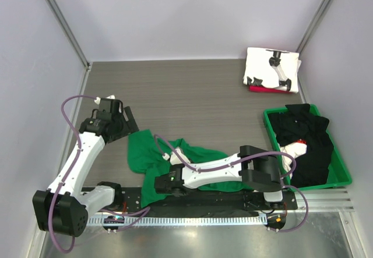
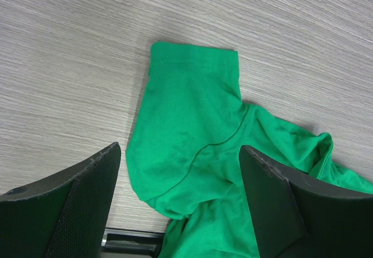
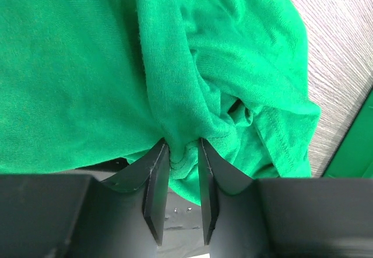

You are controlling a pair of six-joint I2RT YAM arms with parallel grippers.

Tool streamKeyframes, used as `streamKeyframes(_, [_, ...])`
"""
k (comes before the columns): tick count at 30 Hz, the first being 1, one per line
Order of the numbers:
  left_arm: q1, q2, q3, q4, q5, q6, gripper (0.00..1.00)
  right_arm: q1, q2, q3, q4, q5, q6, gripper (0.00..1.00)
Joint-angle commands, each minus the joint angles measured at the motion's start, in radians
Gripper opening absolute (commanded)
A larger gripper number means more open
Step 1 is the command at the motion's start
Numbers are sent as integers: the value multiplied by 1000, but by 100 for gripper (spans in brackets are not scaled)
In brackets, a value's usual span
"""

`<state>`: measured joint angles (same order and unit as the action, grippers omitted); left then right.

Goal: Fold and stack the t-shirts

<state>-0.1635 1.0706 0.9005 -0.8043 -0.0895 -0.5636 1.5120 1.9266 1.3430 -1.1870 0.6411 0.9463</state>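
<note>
Done with white and red tees — pinching crumpled green tee point(image 1: 143, 156) with right end effector point(image 3: 183, 150), left end effector point(image 2: 179, 156) spread wide; black tees point(image 1: 309, 144) to go.

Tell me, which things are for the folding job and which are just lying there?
For the job: green tee, white tee, red tee, black tees.
Just there: bin, table.

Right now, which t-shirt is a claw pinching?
The green t-shirt, in the right claw. The black ones sit in the bin; the white one lies folded apart.
</note>
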Motion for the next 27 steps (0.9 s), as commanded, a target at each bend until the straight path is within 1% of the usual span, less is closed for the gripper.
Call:
streamKeyframes(1, [-5,-17,-2,11,-7,19,83,1,-40,21,-26,58,29,31])
streamKeyframes(6, [-7,-14,-2,11,-9,19,83,1,-57,28,-29,49,28,27])
streamKeyframes(7, [-5,-14,-2,11,-9,19,83,1,-58,30,-29,45,28,27])
streamKeyframes(11, [-8,-14,-2,11,-10,19,83,1,-81,22,-28,28,34,36])
streamKeyframes(18, [-10,-12,-2,11,-12,18,83,-1,-138,5,-37,42,35,38])
streamKeyframes(25, [-11,-11,-2,10,-12,18,83,-16,-149,-27,-31,42,34,38])
streamKeyframes(27, [-11,-11,-2,11,-12,18,83,-18,-149,-36,-20,35,29,36])
